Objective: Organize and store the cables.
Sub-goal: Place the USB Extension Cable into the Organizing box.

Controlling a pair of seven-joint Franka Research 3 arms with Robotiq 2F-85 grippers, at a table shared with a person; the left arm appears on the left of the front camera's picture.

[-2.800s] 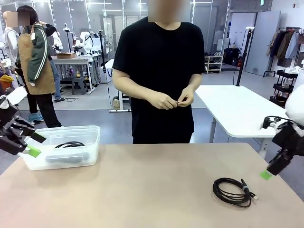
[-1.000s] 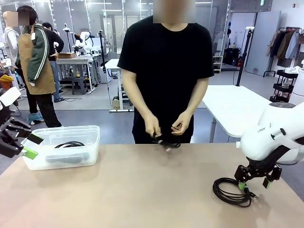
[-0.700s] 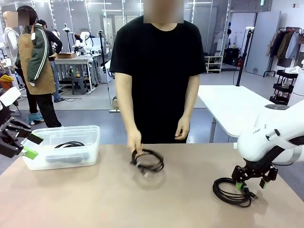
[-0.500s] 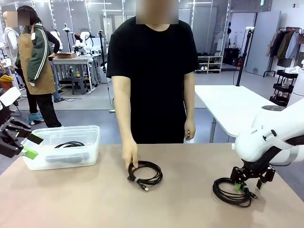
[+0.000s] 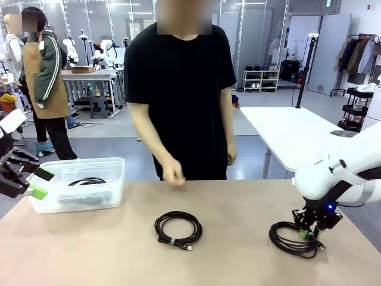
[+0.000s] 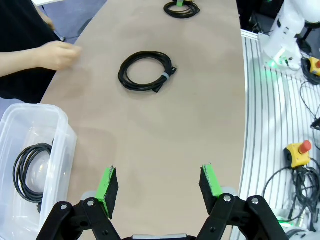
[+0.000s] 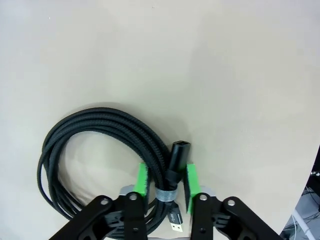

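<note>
Between right fingers, not yet gripped, flat coil (image 7: 97,119), connector (image 7: 179,154) outward

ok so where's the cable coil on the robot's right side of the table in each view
front view: coil low at the right on the table, under the right pincer.
left wrist view: coil at the top edge, slightly right of middle.
right wrist view: coil in the lower left, its banded side between the green pads.
shared landmark: the right pincer, closing on that coil.
</note>
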